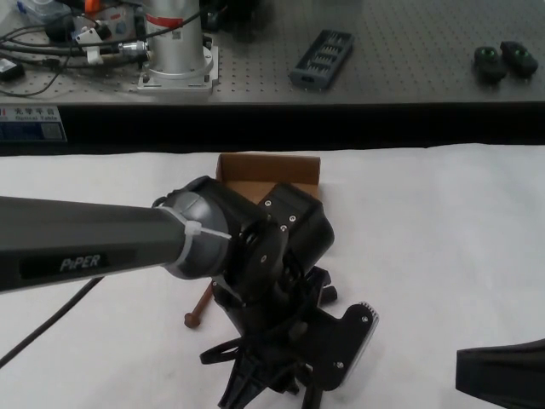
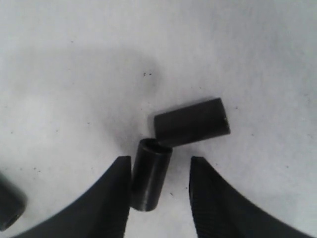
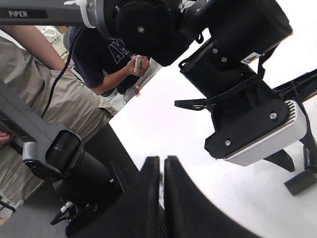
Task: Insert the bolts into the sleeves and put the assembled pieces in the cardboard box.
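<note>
I'm working the sleeve pick: left claw (image 2: 159,166) is hanging apart around one sleeve (image 2: 150,174) touching a second sleeve (image 2: 192,122), so closing is needing care; right claw (image 3: 162,198) is sitting together, empty; bolt (image 1: 198,308) is lying lower-left of centre in the high view.

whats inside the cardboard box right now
Only a patch of bare brown floor shows, by the far wall of the cardboard box. The left arm covers the rest, so whether anything lies in there cannot be told.
</note>
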